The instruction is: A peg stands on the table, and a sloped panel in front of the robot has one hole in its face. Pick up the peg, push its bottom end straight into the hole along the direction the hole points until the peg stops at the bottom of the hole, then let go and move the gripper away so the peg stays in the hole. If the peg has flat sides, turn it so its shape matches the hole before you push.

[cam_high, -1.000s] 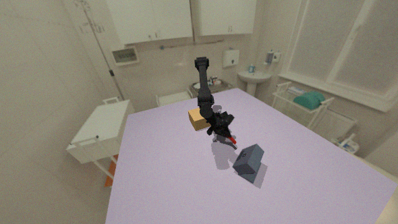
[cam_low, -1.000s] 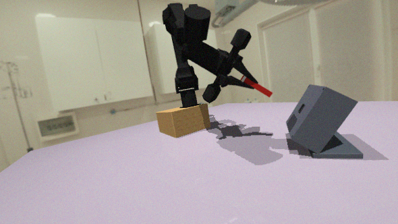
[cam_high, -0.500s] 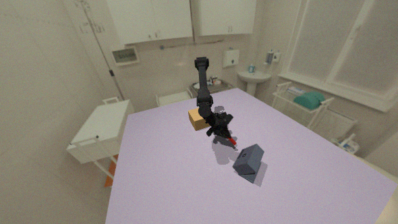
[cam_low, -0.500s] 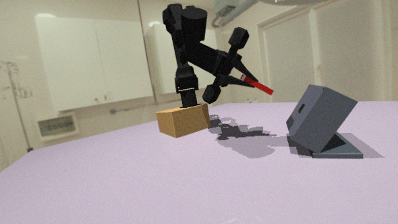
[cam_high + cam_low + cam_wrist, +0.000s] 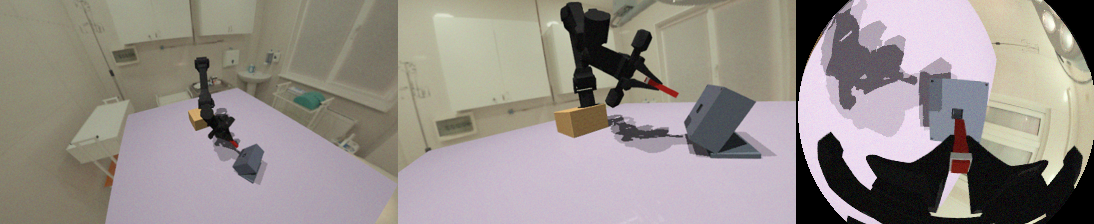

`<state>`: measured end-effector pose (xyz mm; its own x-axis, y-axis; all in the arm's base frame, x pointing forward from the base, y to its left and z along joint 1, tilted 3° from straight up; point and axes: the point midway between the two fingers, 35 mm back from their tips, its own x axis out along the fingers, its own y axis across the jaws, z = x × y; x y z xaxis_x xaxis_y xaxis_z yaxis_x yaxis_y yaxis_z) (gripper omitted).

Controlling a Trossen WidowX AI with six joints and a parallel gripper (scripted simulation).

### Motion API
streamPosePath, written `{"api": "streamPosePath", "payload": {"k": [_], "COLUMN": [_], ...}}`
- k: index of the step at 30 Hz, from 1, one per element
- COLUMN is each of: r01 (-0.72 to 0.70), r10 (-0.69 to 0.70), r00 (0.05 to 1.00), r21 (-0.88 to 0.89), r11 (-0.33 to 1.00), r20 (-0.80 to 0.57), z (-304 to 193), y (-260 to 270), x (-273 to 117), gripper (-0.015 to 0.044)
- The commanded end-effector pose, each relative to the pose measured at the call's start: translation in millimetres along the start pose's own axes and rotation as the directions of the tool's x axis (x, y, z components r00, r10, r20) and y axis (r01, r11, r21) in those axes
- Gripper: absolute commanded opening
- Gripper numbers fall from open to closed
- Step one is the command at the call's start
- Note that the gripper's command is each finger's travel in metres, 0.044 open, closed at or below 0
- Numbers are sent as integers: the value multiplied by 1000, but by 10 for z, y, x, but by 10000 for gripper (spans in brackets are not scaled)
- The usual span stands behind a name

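Note:
The red peg (image 5: 234, 144) (image 5: 668, 90) (image 5: 960, 137) has flat sides and a light grey band near its upper end. My gripper (image 5: 231, 139) (image 5: 660, 86) (image 5: 960, 139) is shut on it, above the table. The peg tilts downward, its free end toward the panel with a gap between them. The grey-blue sloped panel block (image 5: 250, 158) (image 5: 718, 115) (image 5: 972, 95) stands on a base plate. Its face has one squarish hole (image 5: 244, 155) (image 5: 699, 108) (image 5: 957, 113). In the wrist view the peg's far end appears just below the hole and overlaps its lower edge.
A wooden block (image 5: 197, 119) (image 5: 581, 121) sits at the arm's base. The lilac table (image 5: 168, 175) (image 5: 566, 182) (image 5: 903, 150) carries the panel's base plate (image 5: 735, 156). Shadows of the arm fall on the table beside the panel.

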<state>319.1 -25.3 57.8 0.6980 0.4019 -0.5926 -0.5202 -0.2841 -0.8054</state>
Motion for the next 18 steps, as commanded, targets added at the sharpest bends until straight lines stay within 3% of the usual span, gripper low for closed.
{"api": "streamPosePath", "payload": {"k": [1,18], "r01": [-2,23], "r10": [2,-23], "r00": [1000,1000], "r21": [11,7], "r11": [1000,1000], "r20": [-4,-16], "z": [-7,-25], "y": [36,44], "x": [65,200], "gripper": [0,0]}}
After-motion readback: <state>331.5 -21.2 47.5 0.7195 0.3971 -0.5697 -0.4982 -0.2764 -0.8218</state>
